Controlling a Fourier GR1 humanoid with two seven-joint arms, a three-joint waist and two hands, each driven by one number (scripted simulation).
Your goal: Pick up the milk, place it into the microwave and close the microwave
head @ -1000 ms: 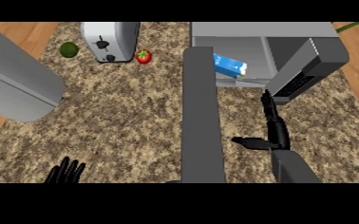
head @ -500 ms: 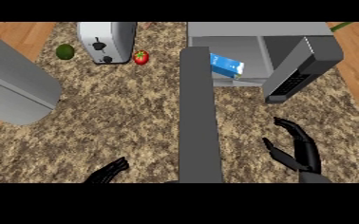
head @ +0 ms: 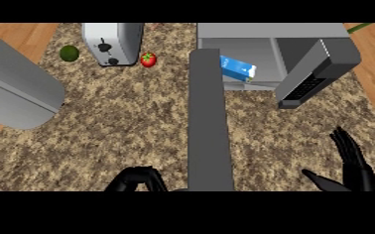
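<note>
**Milk is in; the door is your left hand's job**

The milk carton (head: 238,69) lies inside the microwave (head: 242,32), long axis roughly left to right, its left end hidden behind a long grey bar (head: 209,129). Just right of it stands the microwave's control panel; the bar is the open door. Your right hand (head: 353,161), fingers straight and holding nothing, is the farther one; the door lies well to the left of it. Your left hand (head: 135,177) is curled on nothing at the desk's (head: 132,114) lower edge.
</note>
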